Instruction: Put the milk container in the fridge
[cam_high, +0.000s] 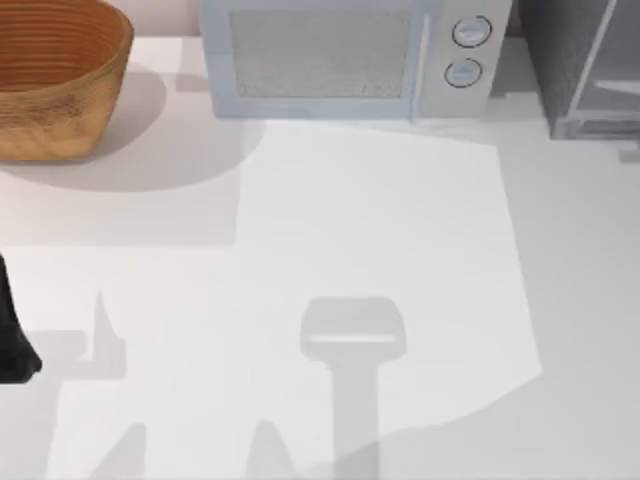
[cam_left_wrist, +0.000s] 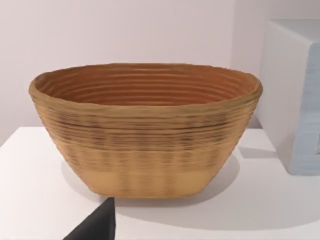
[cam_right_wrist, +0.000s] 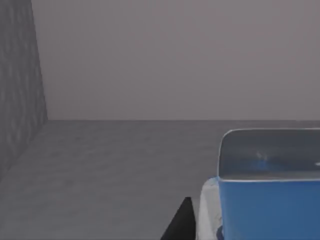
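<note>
your small blue milk carton sits inside the dark grey fridge; right pincer's grip: cannot tell.

left arm sits parked at the table's left edge.

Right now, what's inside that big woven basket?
The basket, at the table's far left beside the microwave, shows bare ribbed inner walls. Its front wall hides the bottom, so something low inside could go unseen.
</note>
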